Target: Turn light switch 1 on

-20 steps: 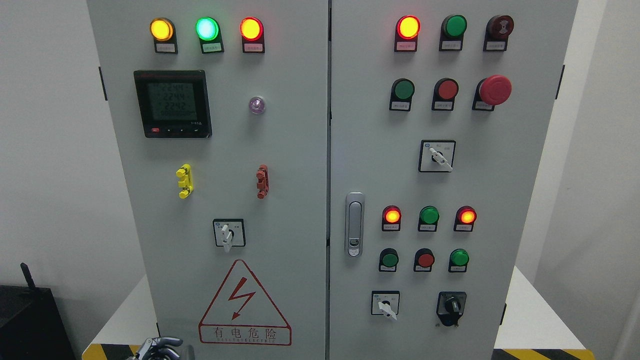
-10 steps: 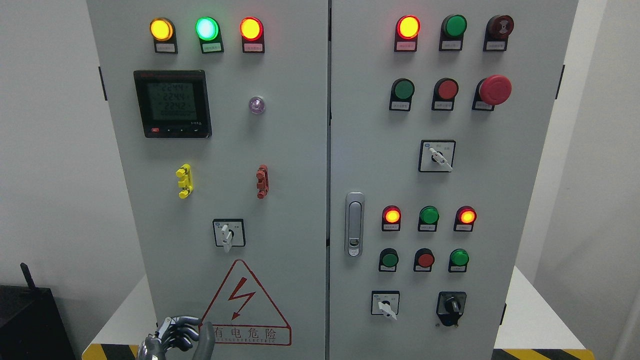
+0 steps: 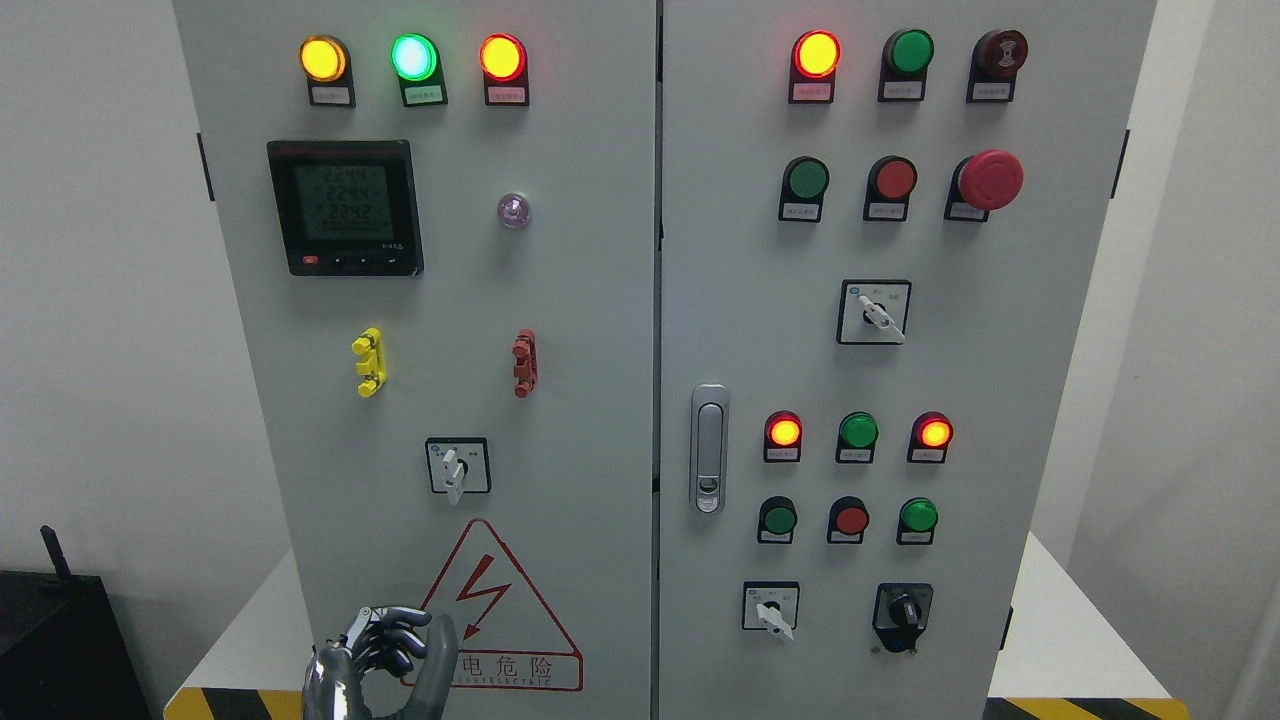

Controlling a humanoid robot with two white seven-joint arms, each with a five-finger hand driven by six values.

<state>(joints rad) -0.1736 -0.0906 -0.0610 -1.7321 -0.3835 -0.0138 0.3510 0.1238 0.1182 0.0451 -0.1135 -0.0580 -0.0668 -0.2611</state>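
A grey two-door electrical cabinet fills the head view. On its left door (image 3: 560, 300) a white-handled rotary selector switch (image 3: 458, 466) sits above a red lightning warning triangle (image 3: 490, 610), its handle pointing down. My left hand (image 3: 400, 650) comes up at the bottom edge, in front of the triangle's lower left corner and well below that switch. The fingers (image 3: 392, 630) are loosely bent, the thumb stands apart, and they hold nothing. The right door carries more selectors: an upper one (image 3: 874, 312), a lower white one (image 3: 770, 607) and a black one (image 3: 902, 612). My right hand is out of view.
Lit lamps yellow (image 3: 323, 58), green (image 3: 414, 57) and red (image 3: 502, 57) top the left door, above a digital meter (image 3: 346, 207). The right door has a red mushroom button (image 3: 989, 180), push buttons and a door latch (image 3: 709, 448). A black box (image 3: 60, 640) stands at lower left.
My left hand has risen from the bottom edge and moved right, now covering the warning triangle's lower left corner. Nothing on the cabinet has changed.
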